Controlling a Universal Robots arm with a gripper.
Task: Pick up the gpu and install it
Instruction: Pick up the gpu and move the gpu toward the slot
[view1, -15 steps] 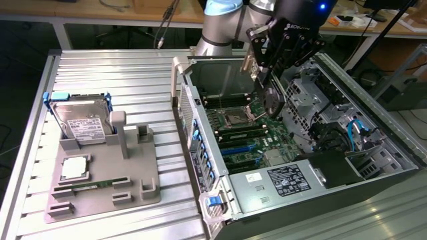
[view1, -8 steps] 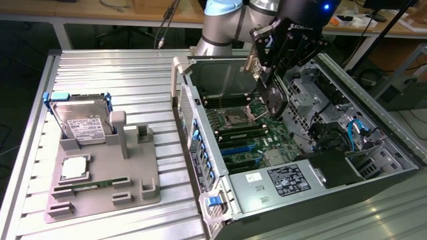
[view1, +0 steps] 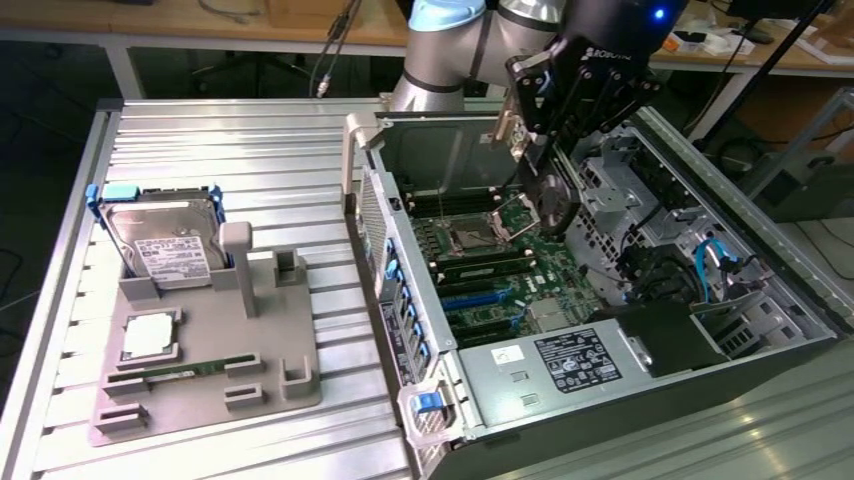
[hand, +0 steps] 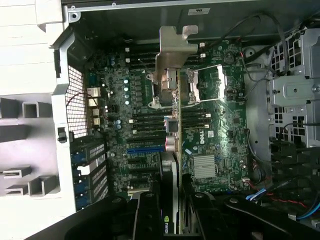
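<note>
The end effector is clamping the gpu on edge, holding it above the motherboard inside the open computer case, which is sitting toward the surface's edge on the exterior view's right. This is probably to line the card up with the blue slots.

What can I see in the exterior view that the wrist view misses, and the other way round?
Exterior view: the robot arm, plus a hard drive and a RAM stick sitting in a grey stand beside the computer. Wrist view: the small logo on the gpu's edge. Both: the tool gripping the gpu over the green motherboard in the open case.
</note>
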